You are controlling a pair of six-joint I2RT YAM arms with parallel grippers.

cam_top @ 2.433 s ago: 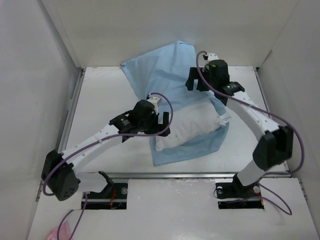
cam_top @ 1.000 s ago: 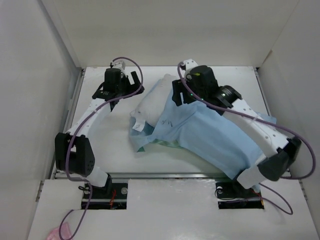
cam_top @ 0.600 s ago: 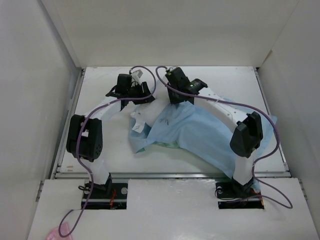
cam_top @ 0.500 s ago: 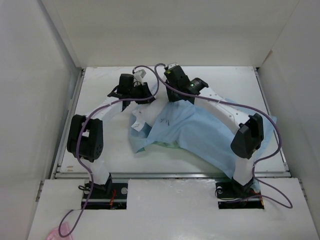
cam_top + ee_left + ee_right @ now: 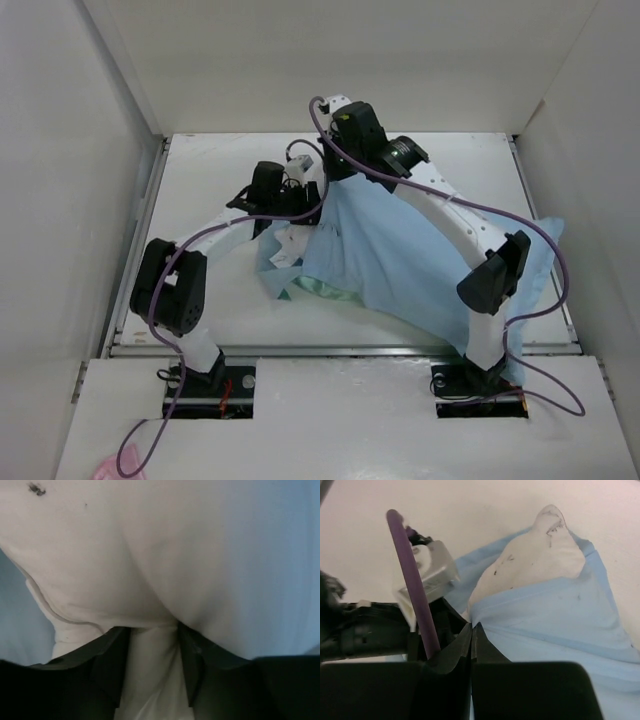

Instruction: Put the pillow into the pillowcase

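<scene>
- From above, the pillowcase (image 5: 420, 250) tents up off the surface (image 5: 200, 290) to the right end effector (image 5: 332, 175). Only a white sliver of the pillow (image 5: 288, 240) peeks out at its left edge.
- The left wrist view fills in the grip: the left end effector (image 5: 152, 665) pinches a fold of pillow, jaws narrowed around it.
- Right wrist view: jaws clamped together on the blue hem, and a speckled pillow corner pokes out beyond it.
</scene>
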